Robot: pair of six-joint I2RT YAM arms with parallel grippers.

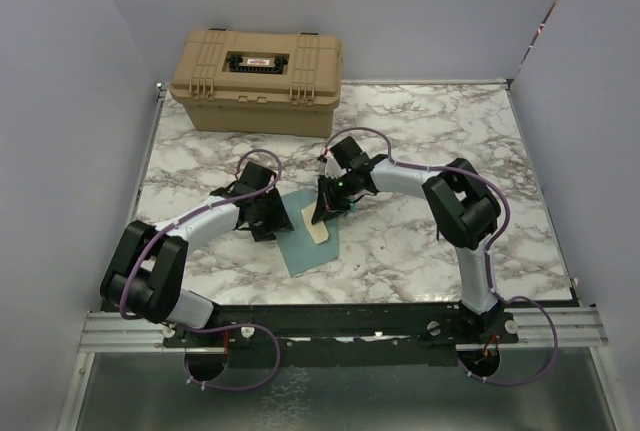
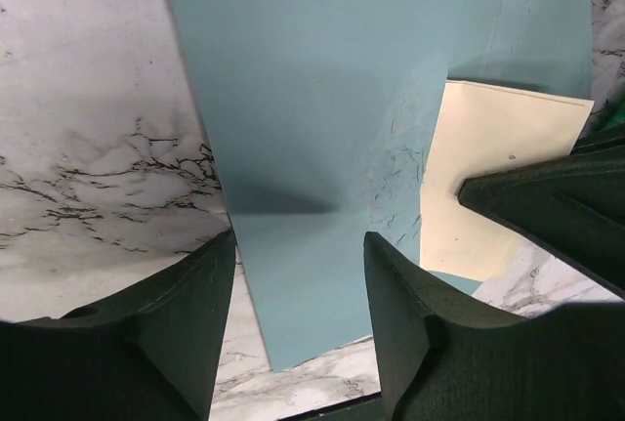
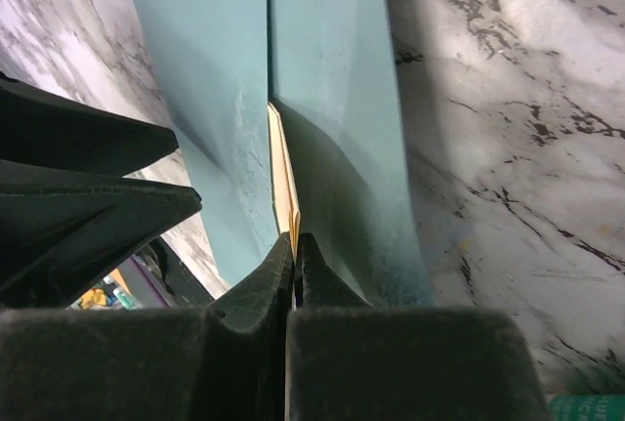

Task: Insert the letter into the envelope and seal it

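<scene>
The teal envelope (image 1: 305, 248) lies on the marble table between my two arms. It fills the left wrist view as a teal sheet (image 2: 312, 79) with a crease across it. My left gripper (image 2: 301, 245) is open, its fingers standing on either side of the envelope's near corner without pinching it. My right gripper (image 3: 295, 237) is shut on the edge of the cream letter (image 3: 283, 177), which is seen edge-on between two teal layers of the envelope (image 3: 205, 50). From the left wrist, part of the letter (image 2: 488, 167) sticks out to the right of the envelope, with the right gripper's dark fingers over it.
A tan hard case (image 1: 258, 79) with its lid shut stands at the back left of the table (image 1: 450, 131). Pale walls close in the left, right and back sides. Both arms (image 1: 200, 216) bend inward, and their grippers are close together over the envelope.
</scene>
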